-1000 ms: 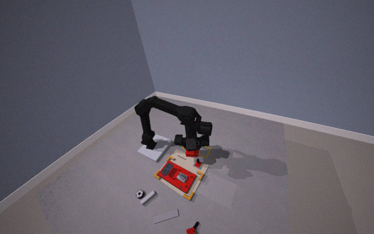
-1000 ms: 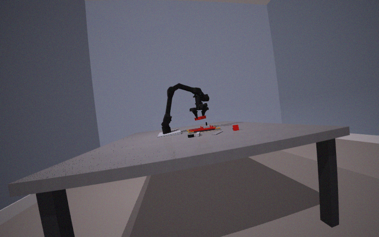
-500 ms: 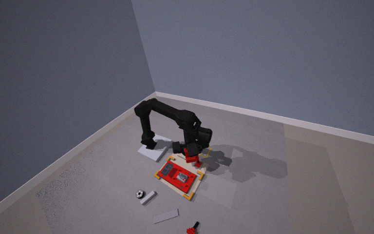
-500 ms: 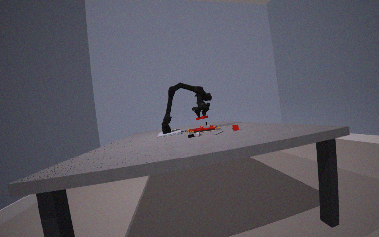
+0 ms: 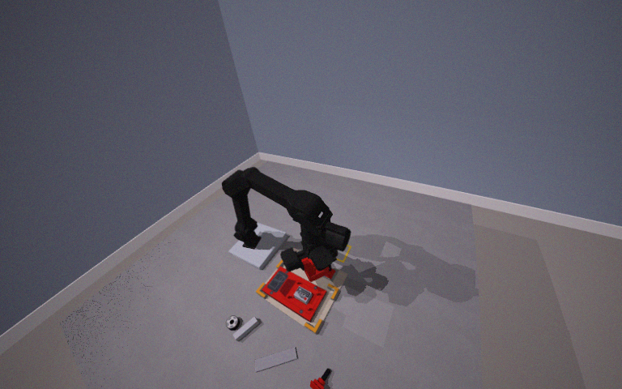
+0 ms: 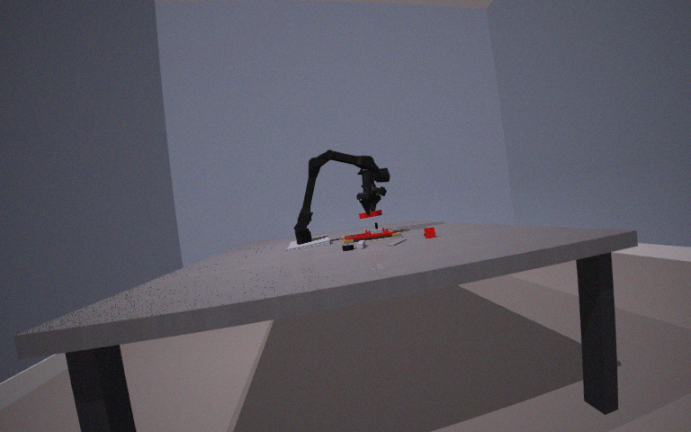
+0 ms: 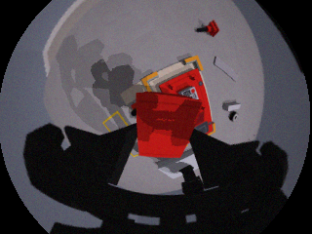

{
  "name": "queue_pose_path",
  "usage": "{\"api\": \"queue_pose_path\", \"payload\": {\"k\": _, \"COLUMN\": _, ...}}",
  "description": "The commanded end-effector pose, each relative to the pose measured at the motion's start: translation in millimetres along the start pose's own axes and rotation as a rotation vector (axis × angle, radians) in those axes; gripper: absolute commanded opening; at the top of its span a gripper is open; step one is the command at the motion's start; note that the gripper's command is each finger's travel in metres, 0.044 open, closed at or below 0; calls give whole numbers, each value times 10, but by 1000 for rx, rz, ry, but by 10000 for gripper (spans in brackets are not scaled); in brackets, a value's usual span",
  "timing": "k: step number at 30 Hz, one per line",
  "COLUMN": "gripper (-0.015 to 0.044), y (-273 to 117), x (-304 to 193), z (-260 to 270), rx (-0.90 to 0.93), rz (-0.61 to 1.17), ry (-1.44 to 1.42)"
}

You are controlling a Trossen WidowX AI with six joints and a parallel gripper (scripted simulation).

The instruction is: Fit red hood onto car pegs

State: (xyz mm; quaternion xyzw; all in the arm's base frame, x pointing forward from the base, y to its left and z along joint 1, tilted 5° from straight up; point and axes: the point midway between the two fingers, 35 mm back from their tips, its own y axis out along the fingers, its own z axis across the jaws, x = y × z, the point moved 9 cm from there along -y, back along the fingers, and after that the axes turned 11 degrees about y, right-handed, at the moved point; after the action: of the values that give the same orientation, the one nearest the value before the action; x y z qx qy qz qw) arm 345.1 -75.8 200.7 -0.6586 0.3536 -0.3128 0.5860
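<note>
The red hood is off the table, held across its width. My gripper is shut on it. In the exterior view the hood hangs well above the red car chassis, with a gap between them. The chassis lies in the jig, a pale board with orange corner pieces. The grey engine block sits on the deck with small pegs around it. The hood hides part of the chassis in the wrist view; its corner holes are not discernible.
A black-and-white wheel and a pale block lie beside the jig. A flat pale bar and a red part with a black shaft lie farther out. A yellow outline marks the table behind the jig.
</note>
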Motion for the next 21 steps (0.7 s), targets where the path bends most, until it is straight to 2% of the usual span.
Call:
{"api": "queue_pose_path", "payload": {"k": 1, "gripper": 0, "y": 3, "x": 76, "z": -41, "rx": -7, "rz": -1, "ry": -59}}
{"api": "queue_pose_path", "payload": {"k": 21, "gripper": 0, "y": 9, "x": 405, "z": -386, "rx": -33, "rz": 17, "ry": -435}}
